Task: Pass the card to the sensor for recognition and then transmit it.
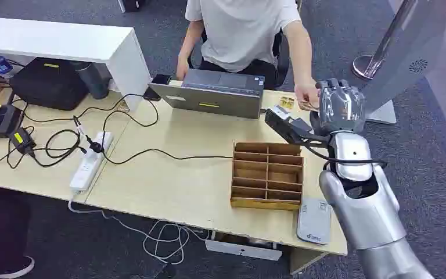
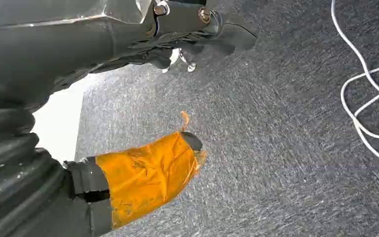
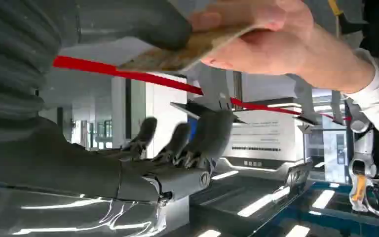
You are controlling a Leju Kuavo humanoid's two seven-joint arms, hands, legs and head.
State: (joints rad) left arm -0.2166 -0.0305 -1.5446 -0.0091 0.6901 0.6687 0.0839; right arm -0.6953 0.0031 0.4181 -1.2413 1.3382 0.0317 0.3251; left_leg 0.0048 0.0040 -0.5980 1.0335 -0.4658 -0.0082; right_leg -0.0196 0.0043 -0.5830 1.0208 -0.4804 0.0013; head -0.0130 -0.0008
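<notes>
The tan card (image 3: pixel 177 53) lies against the thumb of my right hand (image 1: pixel 340 107), which is raised over the table's far right edge. A person's hand (image 3: pixel 261 39) grips the card's other end. My right hand's fingers (image 3: pixel 177 140) are curled in toward the thumb and card. In the head view the person's hand (image 1: pixel 305 93) meets my hand just left of it. A grey flat reader (image 1: pixel 314 221) lies at the table's near right corner. My left hand (image 2: pixel 148 177), its thumb wrapped in orange tape, hangs above the carpet and holds nothing.
A wooden slotted organiser (image 1: pixel 267 174) stands left of my right arm. A laptop (image 1: pixel 215 93) sits in front of the seated person. A power strip (image 1: pixel 90 160) and black cables lie at the left. A white kiosk (image 1: pixel 409 52) stands at the right.
</notes>
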